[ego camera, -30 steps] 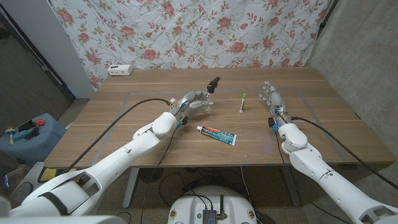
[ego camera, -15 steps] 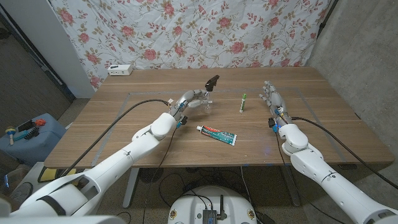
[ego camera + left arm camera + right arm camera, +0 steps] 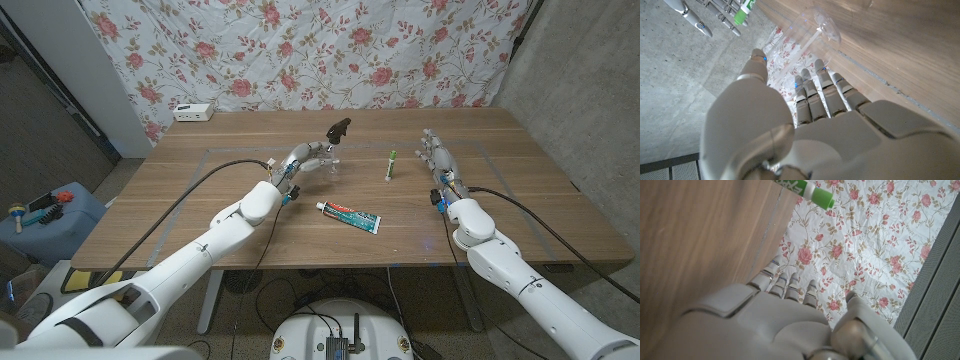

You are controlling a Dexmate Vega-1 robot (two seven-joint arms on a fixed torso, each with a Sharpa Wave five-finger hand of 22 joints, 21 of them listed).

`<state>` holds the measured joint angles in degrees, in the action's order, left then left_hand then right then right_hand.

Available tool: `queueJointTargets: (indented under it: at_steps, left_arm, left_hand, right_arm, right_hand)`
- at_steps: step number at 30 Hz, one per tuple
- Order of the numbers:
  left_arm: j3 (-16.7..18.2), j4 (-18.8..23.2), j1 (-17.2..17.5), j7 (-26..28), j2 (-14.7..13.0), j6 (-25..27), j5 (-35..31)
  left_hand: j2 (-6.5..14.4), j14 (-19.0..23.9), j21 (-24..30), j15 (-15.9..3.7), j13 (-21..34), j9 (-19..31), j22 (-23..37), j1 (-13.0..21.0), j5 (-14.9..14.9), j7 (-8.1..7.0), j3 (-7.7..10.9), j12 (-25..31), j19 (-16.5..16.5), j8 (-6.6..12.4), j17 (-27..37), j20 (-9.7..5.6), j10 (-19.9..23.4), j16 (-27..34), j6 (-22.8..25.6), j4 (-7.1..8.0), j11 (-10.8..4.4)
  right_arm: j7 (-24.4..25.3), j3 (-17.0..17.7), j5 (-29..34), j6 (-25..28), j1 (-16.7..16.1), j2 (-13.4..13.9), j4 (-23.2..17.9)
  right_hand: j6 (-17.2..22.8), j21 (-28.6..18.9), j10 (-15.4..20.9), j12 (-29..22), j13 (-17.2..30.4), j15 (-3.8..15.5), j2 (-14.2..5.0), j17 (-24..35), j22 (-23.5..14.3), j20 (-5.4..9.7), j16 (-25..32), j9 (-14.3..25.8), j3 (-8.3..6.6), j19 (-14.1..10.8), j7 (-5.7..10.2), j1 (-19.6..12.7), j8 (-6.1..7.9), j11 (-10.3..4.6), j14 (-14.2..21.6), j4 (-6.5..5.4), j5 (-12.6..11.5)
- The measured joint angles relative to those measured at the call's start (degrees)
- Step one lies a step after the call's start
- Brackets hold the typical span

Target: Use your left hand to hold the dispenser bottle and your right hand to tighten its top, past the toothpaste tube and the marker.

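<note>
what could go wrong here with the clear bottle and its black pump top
The left hand is at the clear plastic dispenser bottle, which looks light and top-heavy under its black pump top; a loose grip could tip it. The right hand waits apart, and reaching across might knock the green-capped marker standing between them.

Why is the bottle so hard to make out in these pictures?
Head view: the clear dispenser bottle is small and blends into the table; only its black top stands out. Left wrist view: it shows faintly past the left hand, the wood showing through.
</note>
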<state>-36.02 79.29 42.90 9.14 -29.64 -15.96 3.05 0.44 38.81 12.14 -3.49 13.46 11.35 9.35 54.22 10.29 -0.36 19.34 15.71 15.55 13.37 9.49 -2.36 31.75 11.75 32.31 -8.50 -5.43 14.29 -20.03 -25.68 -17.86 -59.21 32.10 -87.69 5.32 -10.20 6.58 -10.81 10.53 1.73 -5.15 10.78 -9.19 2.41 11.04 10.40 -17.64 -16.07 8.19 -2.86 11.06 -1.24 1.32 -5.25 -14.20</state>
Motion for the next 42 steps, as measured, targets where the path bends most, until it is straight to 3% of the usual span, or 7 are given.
queueJointTargets:
  at_steps: [8, 12, 15, 20, 42]
  left_arm:
    - [0.3, 0.4, 0.1, 0.3, -0.2, -0.3, -0.2]
    - [0.4, 0.3, 0.1, 0.4, -0.1, -0.8, -0.3]
    - [0.5, -0.1, -0.1, 0.5, 0.0, -1.3, -0.4]
    - [0.5, -1.5, -0.9, 0.5, 0.6, -2.3, -0.6]
    - [-0.5, -9.2, -4.7, -1.1, 3.8, -8.6, -0.3]
  left_hand:
    - [0.2, 1.0, -0.5, -0.2, 0.3, 0.0, 0.0, -0.2, 0.0, 0.33, 0.0, 0.0, 0.0, -0.01, -0.2, 0.0, 0.4, -0.1, 0.3, 0.0, 0.08]
    - [0.4, 1.0, -0.7, -0.2, 0.3, 0.1, 0.0, -0.1, 0.0, 0.41, 0.0, 0.0, 0.0, -0.18, -0.2, 0.0, 0.4, -0.2, 0.4, 0.0, 0.02]
    - [0.4, 1.2, -0.7, -0.4, 0.5, 0.3, 0.0, -0.1, 0.0, 0.62, 0.0, 0.0, 0.0, -0.25, -0.2, 0.0, 0.8, -0.2, 0.6, 0.0, 0.32]
    - [0.5, 1.6, -0.7, -0.31, 0.5, 0.3, 0.0, 0.0, -0.2, 0.68, 0.08, 0.0, 0.0, -0.42, -0.2, 0.0, 1.0, -0.3, 1.2, 0.07, 0.08]
    - [0.9, 3.9, -0.7, -0.43, 1.3, 0.2, 0.0, -0.4, -0.2, 1.0, 0.72, 0.0, 3.1, -0.17, 0.1, -0.01, 0.9, -0.5, 1.4, -0.27, 0.34]
  right_arm:
    - [0.9, -0.1, 1.2, 1.9, -0.7, 1.4, -3.6]
    - [2.3, -0.1, 3.1, 5.3, -1.2, 2.9, -6.8]
    - [2.6, -0.1, 3.6, 6.1, -1.4, 3.8, -8.8]
    - [4.0, -0.2, 6.0, 9.7, -1.7, 5.2, -11.8]
    - [6.4, -0.7, 13.2, 19.3, -1.0, 9.0, -20.8]
  right_hand:
    - [0.0, 0.0, -0.1, 0.0, 0.0, 0.0, 0.0, 0.0, 0.0, -0.3, 0.0, 0.0, -0.13, 0.3, 0.0, 0.0, 0.0, -0.32, 0.0, -0.13, 0.0]
    - [0.0, 0.0, -0.1, 0.0, 0.0, 0.0, 0.0, 0.0, 0.0, -0.3, 0.0, 0.0, -0.13, 0.3, 0.01, 0.0, 0.0, -0.31, 0.0, -0.13, 0.0]
    - [0.3, 0.0, -0.1, 0.0, 0.0, 0.0, 0.0, 0.0, 0.0, -0.07, 0.0, 0.1, -0.13, 0.5, 2.04, 0.0, 0.0, -0.31, 0.0, -0.13, 0.0]
    - [0.3, 0.0, -0.1, 0.0, 0.0, 0.0, 0.0, 0.0, 0.0, -0.08, 0.0, 0.1, -0.13, 0.5, 3.62, 0.0, 0.0, -0.31, 0.0, -0.13, 0.0]
    - [0.0, 0.0, -0.1, 0.0, 0.0, 0.0, 0.17, 0.0, 0.0, -0.09, 0.0, 0.1, -0.3, 0.5, 3.91, -0.2, 0.0, -0.3, 0.0, 0.04, 0.0]
